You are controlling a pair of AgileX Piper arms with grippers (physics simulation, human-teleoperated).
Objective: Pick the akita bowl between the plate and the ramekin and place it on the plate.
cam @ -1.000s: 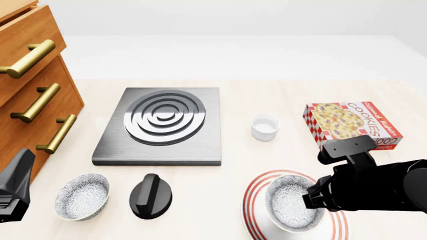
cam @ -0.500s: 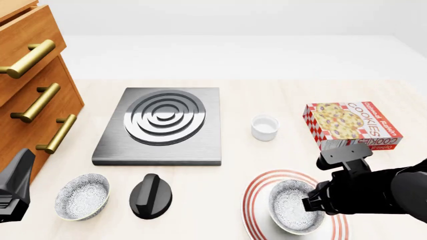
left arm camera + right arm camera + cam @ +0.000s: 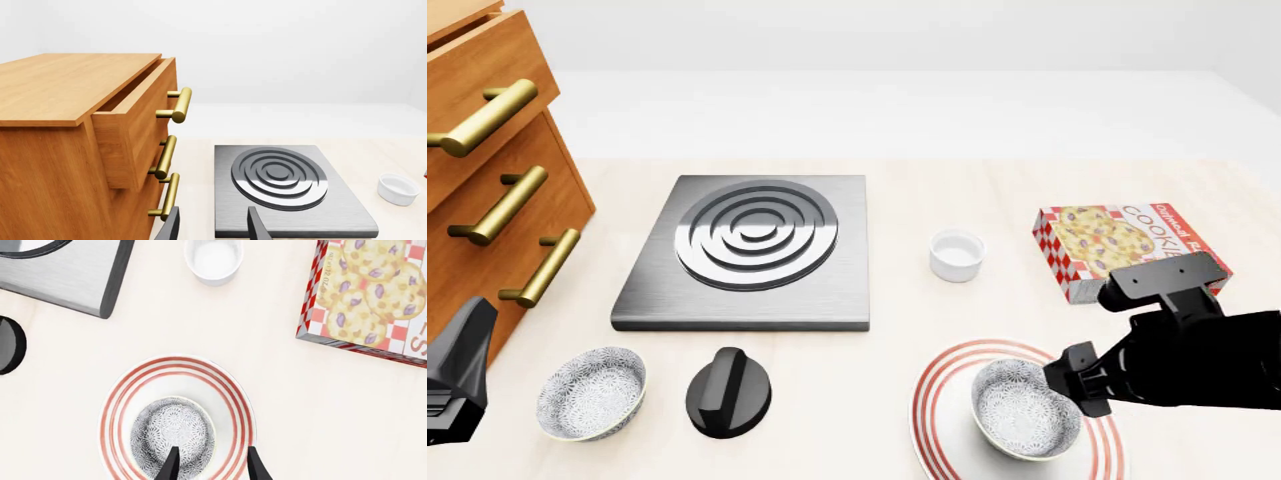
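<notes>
The akita bowl (image 3: 1025, 410) (image 3: 172, 434), white with grey-blue speckles, stands upright in the middle of the red-ringed plate (image 3: 940, 390) (image 3: 230, 390). My right gripper (image 3: 1077, 384) (image 3: 212, 467) hovers open over the bowl's right rim, one finger above the bowl's inside and the other outside it over the plate. The plain white ramekin (image 3: 957, 255) (image 3: 213, 259) (image 3: 398, 188) stands beyond the plate. My left gripper (image 3: 457, 385) (image 3: 212, 230) stays at the near left, open and holding nothing.
A second speckled bowl (image 3: 591, 392) and a black knob (image 3: 729, 392) lie at the near left. The steel burner plate (image 3: 754, 250) is mid-table. A cookie box (image 3: 1128, 245) lies right of the ramekin. A wooden drawer cabinet (image 3: 494, 170) stands on the left, its top drawer ajar.
My right gripper has let go of the bowl's rim and drawn up and to the right. The bowl now rests on the plate. The left arm has not moved.
</notes>
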